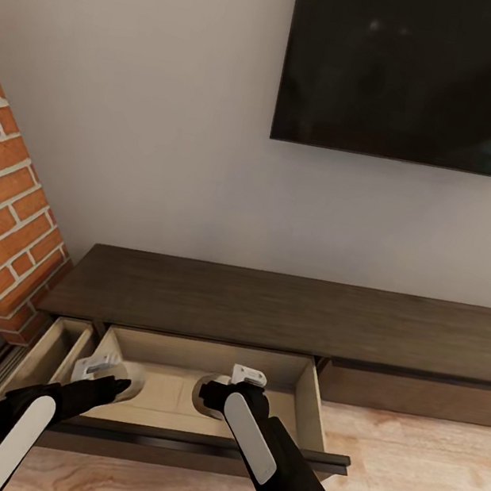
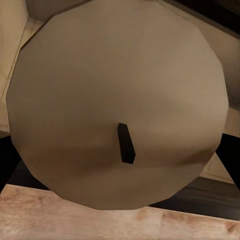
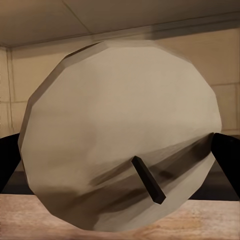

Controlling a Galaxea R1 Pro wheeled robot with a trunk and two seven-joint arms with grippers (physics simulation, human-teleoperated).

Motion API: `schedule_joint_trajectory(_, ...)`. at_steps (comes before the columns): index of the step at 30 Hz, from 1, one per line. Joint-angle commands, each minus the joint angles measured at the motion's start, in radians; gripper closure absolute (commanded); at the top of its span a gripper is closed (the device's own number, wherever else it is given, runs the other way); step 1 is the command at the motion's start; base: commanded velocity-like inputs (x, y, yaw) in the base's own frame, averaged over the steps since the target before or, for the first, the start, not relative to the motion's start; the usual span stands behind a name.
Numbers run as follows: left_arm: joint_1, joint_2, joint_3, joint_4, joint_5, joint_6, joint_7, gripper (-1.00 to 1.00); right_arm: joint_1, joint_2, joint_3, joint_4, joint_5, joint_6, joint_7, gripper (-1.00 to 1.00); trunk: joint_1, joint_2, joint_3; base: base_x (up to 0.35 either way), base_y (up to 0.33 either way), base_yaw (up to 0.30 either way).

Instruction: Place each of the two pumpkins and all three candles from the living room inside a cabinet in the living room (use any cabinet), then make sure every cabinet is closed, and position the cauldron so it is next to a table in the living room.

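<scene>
A pale living-room wall carries a dark television (image 1: 425, 74), with a brick pillar (image 1: 4, 223) at nine o'clock and light wood floor (image 1: 417, 461) below. The long dark cabinet (image 1: 290, 310) runs along the wall, its wide drawer (image 1: 312, 414) pulled open at six o'clock. The left claw (image 1: 105, 378) is clamped on a cream candle (image 2: 117, 100) over the drawer's left end; the right claw (image 1: 232, 392) grips a second candle (image 3: 122, 135) over its middle. By this showing, two candles are about to go in; releasing them, the third candle, both pumpkins, closing the drawers and the cauldron appear to remain. A narrower drawer (image 1: 49, 352) at seven o'clock also stands open. Nothing blocks the drop.
</scene>
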State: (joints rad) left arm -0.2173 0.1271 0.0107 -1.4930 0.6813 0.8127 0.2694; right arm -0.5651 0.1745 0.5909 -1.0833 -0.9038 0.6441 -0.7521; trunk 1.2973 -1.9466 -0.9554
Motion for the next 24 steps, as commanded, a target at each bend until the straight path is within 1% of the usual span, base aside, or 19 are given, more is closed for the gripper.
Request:
schedule_joint_trajectory(1, -0.001, 0.000, -0.001, -0.001, 0.011, 0.003, 0.008, 1.00, -0.001, 0.000, 0.001, -0.001, -0.007, 0.002, -0.009, 1.00, 0.000, 0.000, -0.001, 0.000, 0.074, 0.000)
schedule_joint_trajectory(5, -0.001, 0.001, -0.001, -0.001, 0.011, 0.002, 0.008, 1.00, -0.001, 0.000, 0.001, -0.001, -0.007, 0.002, -0.009, 1.00, 0.000, 0.000, -0.001, 0.000, 0.140, 0.000)
schedule_joint_trajectory(10, -0.001, 0.000, -0.002, -0.001, 0.011, 0.002, 0.007, 1.00, -0.001, 0.000, 0.001, -0.001, -0.007, 0.002, -0.008, 1.00, 0.000, 0.000, -0.001, 0.000, 0.035, 0.000)
schedule_joint_trajectory(13, -0.001, 0.000, -0.002, -0.001, 0.011, 0.002, 0.007, 1.00, -0.001, 0.000, 0.001, -0.001, -0.007, 0.002, -0.008, 1.00, 0.000, 0.000, -0.001, 0.052, 0.153, 0.000)
schedule_joint_trajectory(17, -0.001, 0.000, -0.002, 0.000, 0.011, 0.002, 0.006, 1.00, -0.001, 0.000, 0.001, -0.001, -0.007, 0.002, -0.007, 1.00, 0.000, 0.000, -0.001, 0.122, 0.102, 0.000)
schedule_joint_trajectory(24, -0.001, 0.000, -0.002, 0.000, 0.011, 0.003, 0.002, 1.00, -0.001, 0.000, 0.001, -0.001, -0.007, 0.000, -0.007, 1.00, 0.000, 0.000, -0.001, 0.217, 0.014, 0.000)
